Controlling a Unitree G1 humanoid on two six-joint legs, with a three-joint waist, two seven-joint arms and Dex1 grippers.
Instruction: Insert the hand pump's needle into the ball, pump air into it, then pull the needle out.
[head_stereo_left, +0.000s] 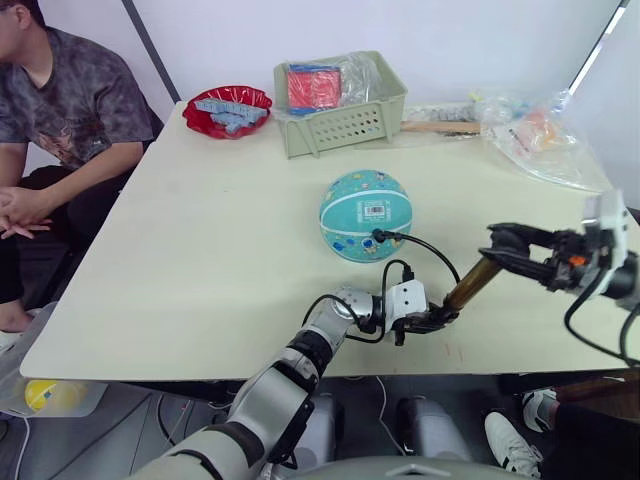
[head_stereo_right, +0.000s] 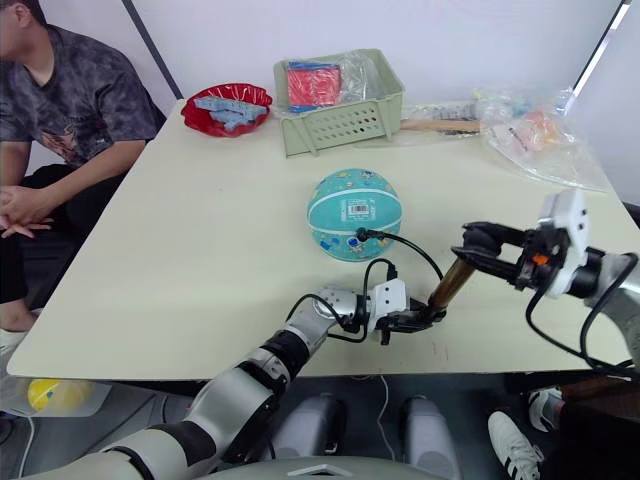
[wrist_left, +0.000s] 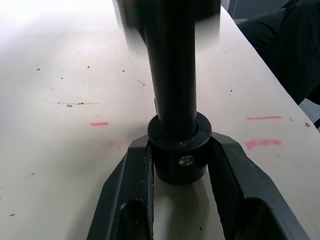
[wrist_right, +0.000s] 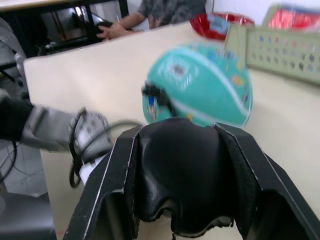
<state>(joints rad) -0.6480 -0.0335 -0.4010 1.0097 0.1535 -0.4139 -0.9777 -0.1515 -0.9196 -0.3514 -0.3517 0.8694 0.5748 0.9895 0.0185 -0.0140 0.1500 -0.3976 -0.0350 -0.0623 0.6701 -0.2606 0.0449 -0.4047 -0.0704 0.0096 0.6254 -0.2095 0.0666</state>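
Both grippers clamp the hand pump (head_stereo_left: 470, 284); needle hidden at the ball (head_stereo_left: 365, 215).

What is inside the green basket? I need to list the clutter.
The green basket holds a red packet under clear plastic wrap. Its walls hide whatever lies deeper inside.

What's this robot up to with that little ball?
It is pumping up the teal ball on the table. The left tool grips the hand pump at its base cap, the right tool holds the handle, and the black hose runs to the ball. A person sits nearby.
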